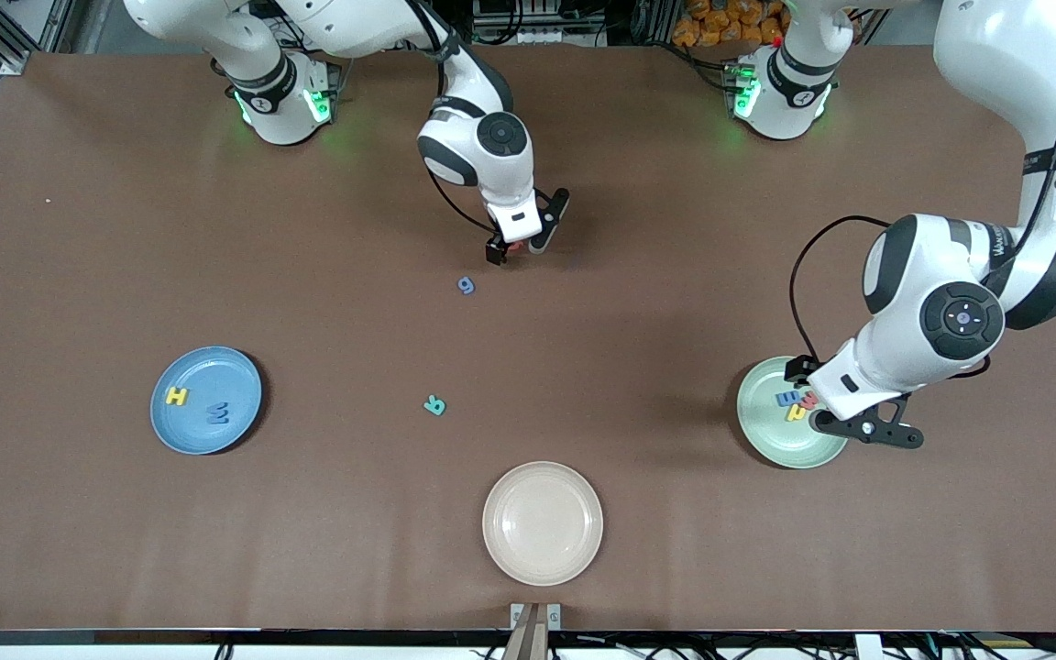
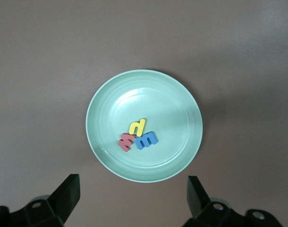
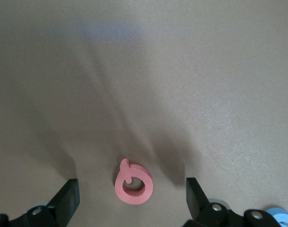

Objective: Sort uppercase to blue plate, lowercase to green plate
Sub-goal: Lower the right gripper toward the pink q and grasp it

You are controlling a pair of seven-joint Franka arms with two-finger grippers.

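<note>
Right end effector (image 3: 130, 198) released, low over bench, red Q (image 3: 133, 184) flat between fingers, tail pointing away from wrist. Blue plate (image 1: 206, 400) well apart, toward right arm's end. Left end effector (image 2: 132, 198) released, waits over green plate (image 2: 144, 125).

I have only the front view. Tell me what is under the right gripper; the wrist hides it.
Observer: The right wrist view shows the red Q lying flat on the table, between the open fingers of the right gripper, untouched.
Operator: Report the left gripper, and what is in the green plate.
Observer: The left gripper hovers open over the green plate. Its wrist view shows three letters clustered there: yellow n, red w, blue m.
Operator: Say whether those three touch.
Observer: Yes. In that view the red w touches both the yellow n and the blue m.
</note>
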